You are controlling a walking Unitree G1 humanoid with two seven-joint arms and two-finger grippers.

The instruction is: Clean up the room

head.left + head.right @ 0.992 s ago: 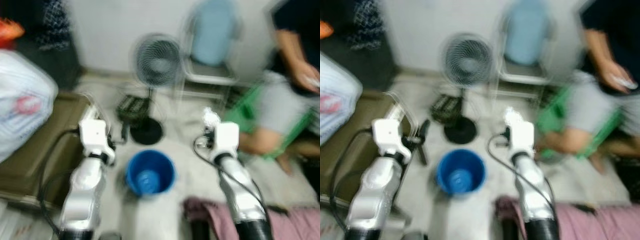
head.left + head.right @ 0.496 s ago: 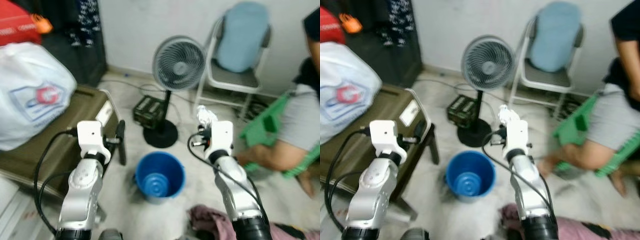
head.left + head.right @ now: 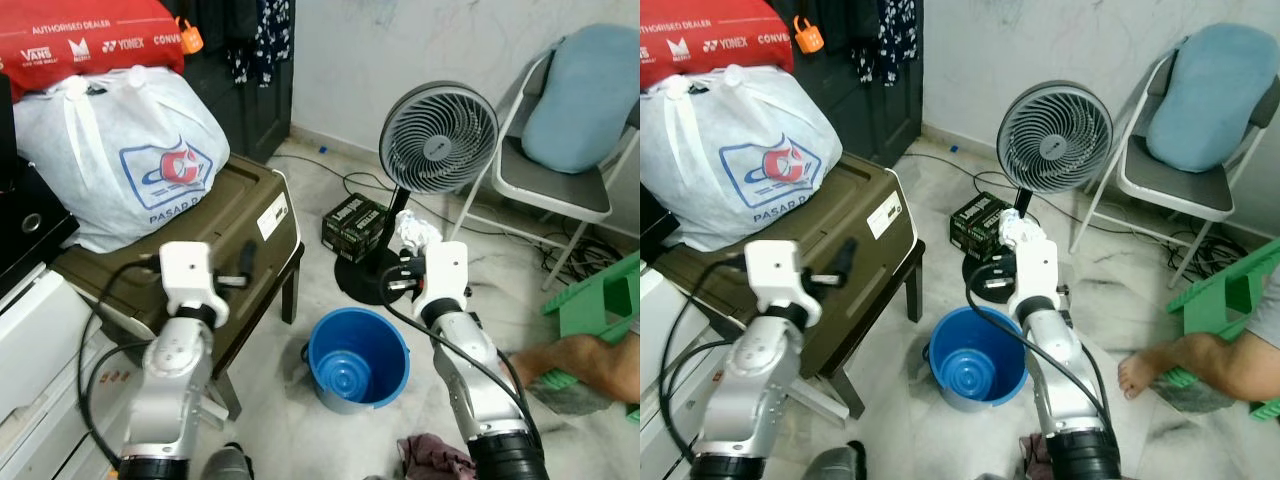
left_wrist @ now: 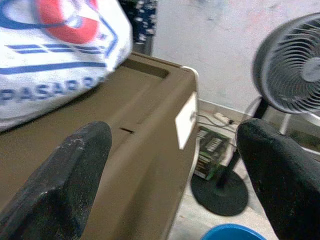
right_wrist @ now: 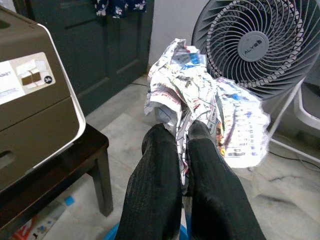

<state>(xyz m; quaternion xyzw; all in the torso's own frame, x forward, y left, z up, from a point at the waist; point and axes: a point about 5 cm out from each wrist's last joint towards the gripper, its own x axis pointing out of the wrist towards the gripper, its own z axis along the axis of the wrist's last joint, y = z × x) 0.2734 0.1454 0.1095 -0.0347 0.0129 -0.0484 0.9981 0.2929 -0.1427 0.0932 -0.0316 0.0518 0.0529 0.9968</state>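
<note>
Here a crumpled newspaper wad (image 5: 200, 100) is pinched tight in the right gripper (image 5: 182, 135), held above the blue bucket (image 3: 358, 358) on the floor, before the fan (image 3: 438, 137). The left gripper (image 4: 170, 165) is spread wide, empty, beside the brown storage box.

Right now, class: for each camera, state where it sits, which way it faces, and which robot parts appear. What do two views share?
Left eye view, head: down at blue bucket, both arms.
Right eye view: same scene, shifted.
Left wrist view: along open left gripper over brown storage box.
Right wrist view: right gripper pinching crumpled paper.
Shared: standing fan.
</note>
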